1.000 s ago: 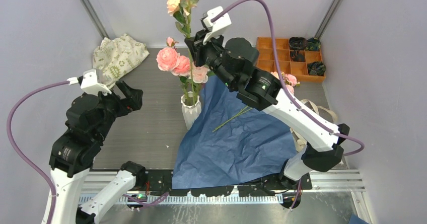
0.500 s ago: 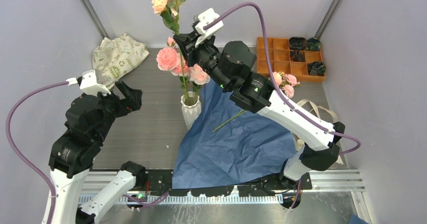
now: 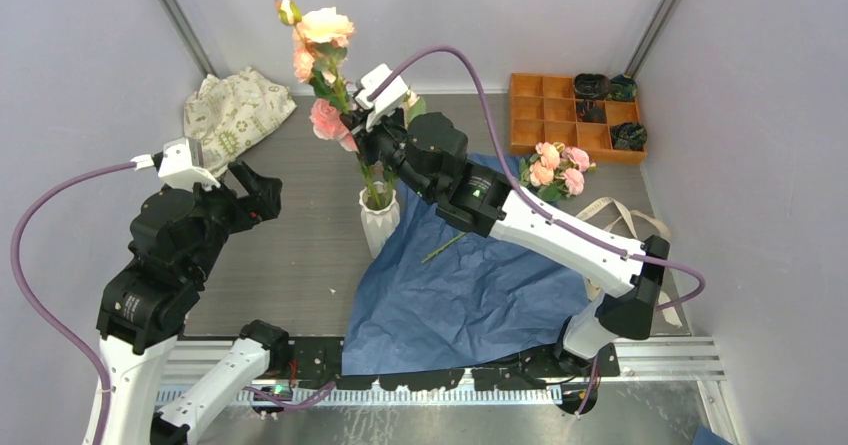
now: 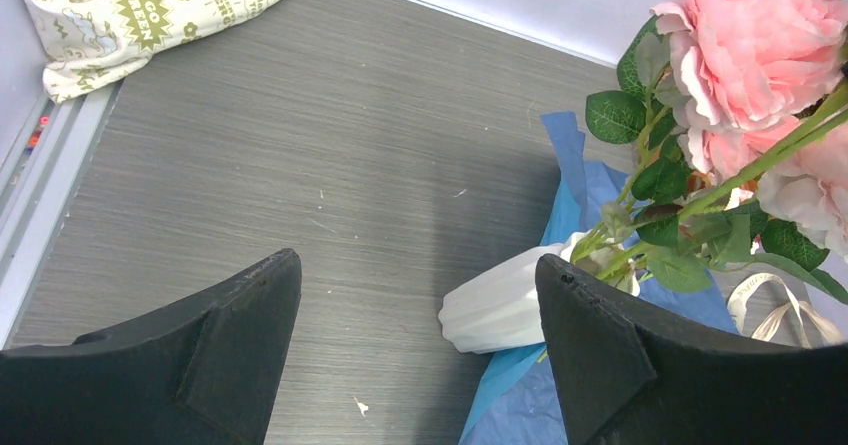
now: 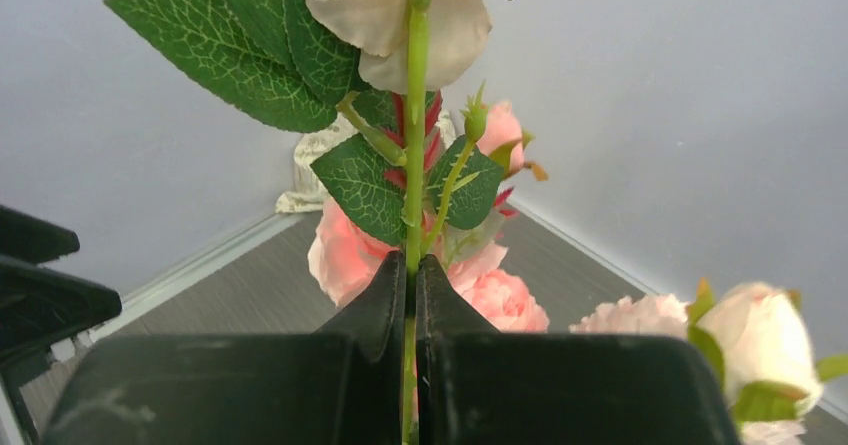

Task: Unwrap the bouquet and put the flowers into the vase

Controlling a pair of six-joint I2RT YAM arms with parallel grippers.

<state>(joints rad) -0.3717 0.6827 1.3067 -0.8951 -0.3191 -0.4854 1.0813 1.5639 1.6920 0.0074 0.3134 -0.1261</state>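
Right claw (image 3: 360, 125) was clamped tight on a peach rose stem (image 3: 340, 85), high over the white vase (image 3: 379, 221), where pink roses (image 3: 328, 120) stood. Left claw (image 3: 256, 191) hung spread wide, empty, well left of the vase. More flowers (image 3: 556, 168) lay beside the orange tray (image 3: 545, 115).

Left wrist: fingers (image 4: 240, 345) apart, the vase (image 4: 495, 310) on the edge of the blue wrapping paper (image 4: 520, 395).

Right wrist: the jaws were squeezed together on that green stem (image 5: 413, 165).

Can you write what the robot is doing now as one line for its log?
right gripper: shut on flower stem above vase | left gripper: open, empty | wrapping paper: spread open | loose flowers: on wrapping paper
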